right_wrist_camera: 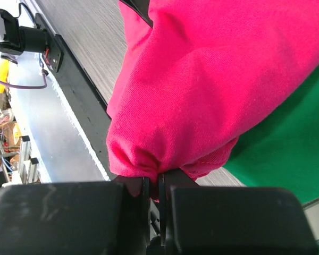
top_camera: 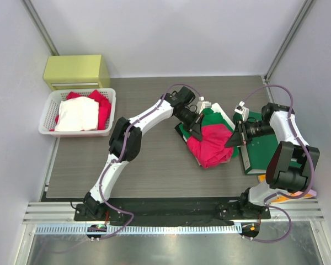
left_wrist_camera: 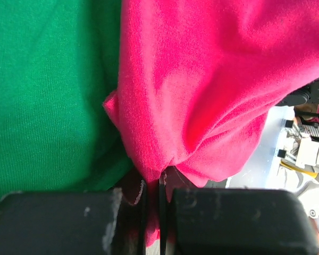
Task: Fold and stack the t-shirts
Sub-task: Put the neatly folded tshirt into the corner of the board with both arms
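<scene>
Now left end effector [top_camera: 201,129] and right end effector [top_camera: 232,141] each pinch the red t-shirt [top_camera: 212,147] — next probably calls for an even lift to spread it.

The pinkish-red t-shirt [top_camera: 211,144] covers most of the green t-shirt [top_camera: 212,117], leaving only strips showing at twelve o'clock and at the left and right sides. The right arm hides the dark-green folder [top_camera: 258,157] on its three o'clock side. In the basket [top_camera: 71,133], pale cloth [top_camera: 77,114] buries most of a red cloth [top_camera: 103,107]. Both wrist views crop both shirts at the picture edges.
</scene>
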Tool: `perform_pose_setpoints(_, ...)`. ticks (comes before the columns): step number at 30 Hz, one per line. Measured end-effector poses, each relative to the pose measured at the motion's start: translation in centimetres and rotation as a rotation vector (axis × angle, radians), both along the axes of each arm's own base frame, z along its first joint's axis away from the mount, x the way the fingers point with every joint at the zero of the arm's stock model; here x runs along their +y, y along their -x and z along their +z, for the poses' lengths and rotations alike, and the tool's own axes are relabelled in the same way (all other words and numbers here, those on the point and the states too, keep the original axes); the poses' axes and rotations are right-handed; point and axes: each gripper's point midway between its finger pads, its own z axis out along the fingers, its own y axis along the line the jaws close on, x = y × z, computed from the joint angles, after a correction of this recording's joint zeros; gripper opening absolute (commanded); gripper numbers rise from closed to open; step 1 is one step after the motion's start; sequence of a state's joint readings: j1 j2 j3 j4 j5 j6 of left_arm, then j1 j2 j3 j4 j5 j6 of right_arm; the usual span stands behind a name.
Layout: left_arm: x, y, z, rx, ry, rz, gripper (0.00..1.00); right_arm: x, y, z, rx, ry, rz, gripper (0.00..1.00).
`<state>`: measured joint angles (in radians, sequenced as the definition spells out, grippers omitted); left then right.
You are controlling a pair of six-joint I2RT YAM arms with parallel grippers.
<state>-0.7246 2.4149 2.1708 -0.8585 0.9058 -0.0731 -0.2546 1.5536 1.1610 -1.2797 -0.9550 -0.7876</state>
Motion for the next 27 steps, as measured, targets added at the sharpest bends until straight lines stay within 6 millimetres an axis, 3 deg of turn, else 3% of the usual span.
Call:
perform_pose_setpoints(6,0.2,-0.4,0.4,-0.034,-0.022,0.005,0.0,-0.2,-0.2,0.3,-0.024,0.023,-0.01,0.01)
perform_pose_setpoints(14,-0.1,-2.5,4.1,-0.196,-0.001,0.014,0.0,-0.1,-0.3,1.2,-0.053,0.029,-0.007,0.01)
perform_pose_setpoints(27,1.9,-5.4,5.4,-0.207,0.023,0.074,0.0,-0.2,-3.1,4.8,-0.175,0.041,-0.011,0.01)
